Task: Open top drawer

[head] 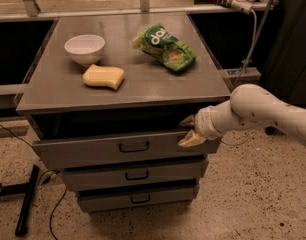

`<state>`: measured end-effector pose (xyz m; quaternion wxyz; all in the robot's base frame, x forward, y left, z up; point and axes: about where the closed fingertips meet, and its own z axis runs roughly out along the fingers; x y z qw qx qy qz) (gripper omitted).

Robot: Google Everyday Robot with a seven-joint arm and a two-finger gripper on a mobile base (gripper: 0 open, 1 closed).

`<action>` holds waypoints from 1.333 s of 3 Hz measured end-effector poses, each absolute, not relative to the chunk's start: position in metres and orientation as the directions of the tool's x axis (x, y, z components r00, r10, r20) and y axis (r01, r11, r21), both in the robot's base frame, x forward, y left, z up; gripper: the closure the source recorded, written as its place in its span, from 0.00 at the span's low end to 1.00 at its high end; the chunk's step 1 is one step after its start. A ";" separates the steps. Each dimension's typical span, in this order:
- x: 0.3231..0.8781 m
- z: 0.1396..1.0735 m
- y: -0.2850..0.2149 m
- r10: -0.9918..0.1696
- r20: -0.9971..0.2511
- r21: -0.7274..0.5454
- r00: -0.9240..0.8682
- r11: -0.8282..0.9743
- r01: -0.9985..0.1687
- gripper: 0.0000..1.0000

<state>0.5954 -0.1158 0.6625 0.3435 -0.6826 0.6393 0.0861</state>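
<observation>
Top drawer: the top drawer [93, 151] is seen just under the cabinet top, as the widest and tallest of three grey fronts; its front stands a little forward of the cabinet face, so that a dark gap is left open above it; a small black bar handle [134, 147] is fixed at the centre of the front.
Gripper: the gripper [188, 130] is found at the right end of the top drawer's front, well to the right of the handle; it is reached in from the right on a white arm [258, 109].
Pincer state: of the fingers [190, 140], the upper tip is set against the dark gap and the lower tip lies over the drawer front, with the front's upper edge between them; whether they are closed and that edge is pressed cannot be told.
Lower drawers: a middle drawer [93, 176] and a bottom drawer [108, 201], both narrower and shorter, are seen shut below, each with a similar black handle.
Cabinet top: on the grey cabinet top [138, 91] a white bowl [84, 48] is placed at the back left; a yellow sponge [103, 77] lies just in front of it; a green snack bag [164, 47] lies at the back right, apart from both.
Floor: a speckled floor [253, 199] is seen around the cabinet; a black stand [27, 200] lies at the left.
</observation>
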 end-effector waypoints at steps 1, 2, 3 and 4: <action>0.595 0.665 -0.116 -0.814 -0.557 -0.359 0.168 0.053 -0.932 1.00; 0.585 0.663 -0.119 -0.811 -0.563 -0.355 0.157 0.065 -0.933 1.00; 0.585 0.663 -0.119 -0.811 -0.563 -0.355 0.157 0.065 -0.933 0.82; 0.585 0.663 -0.119 -0.811 -0.563 -0.355 0.157 0.065 -0.933 0.58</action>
